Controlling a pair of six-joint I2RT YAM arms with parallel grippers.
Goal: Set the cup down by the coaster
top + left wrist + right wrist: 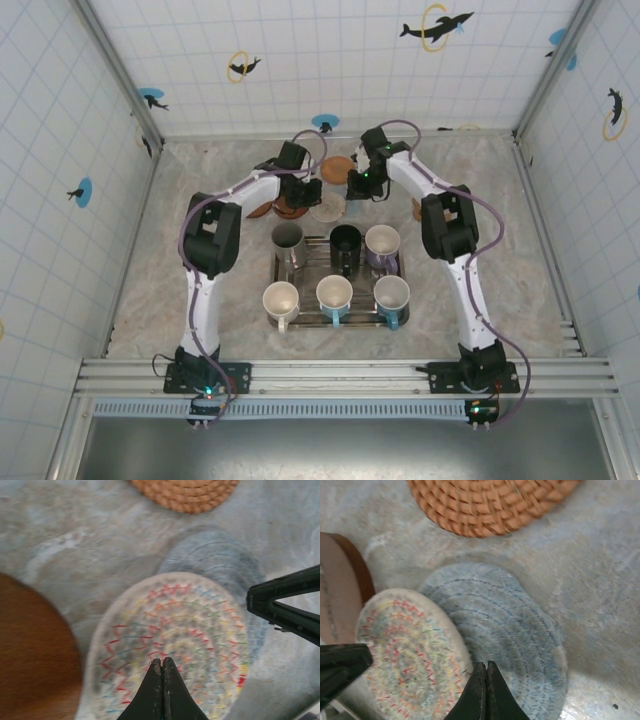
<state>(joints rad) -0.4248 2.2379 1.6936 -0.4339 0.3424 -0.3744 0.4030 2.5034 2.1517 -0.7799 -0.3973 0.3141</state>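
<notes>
Grippers clenched, empty: left gripper (162, 666) poised over multicoloured coaster (175, 630), right gripper (486, 669) over blue coaster (510, 625), orange coaster (490, 502) beyond both.

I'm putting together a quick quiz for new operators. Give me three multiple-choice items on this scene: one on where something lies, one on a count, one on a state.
1. How does the cream rainbow-stitched coaster lie relative to the blue-grey coaster?
A) on top, overlapping its edge
B) underneath it
C) apart from it

2. How many cups stand on the metal rack?
A) three
B) six
C) nine

3. How do the jaws of the left gripper stand?
A) wide open
B) shut on a cup
C) shut, holding nothing

Answers:
1 A: the cream coaster's edge covers part of the blue-grey one.
2 B: the top view shows two rows of three.
3 C: the fingers meet with nothing between them.
</notes>
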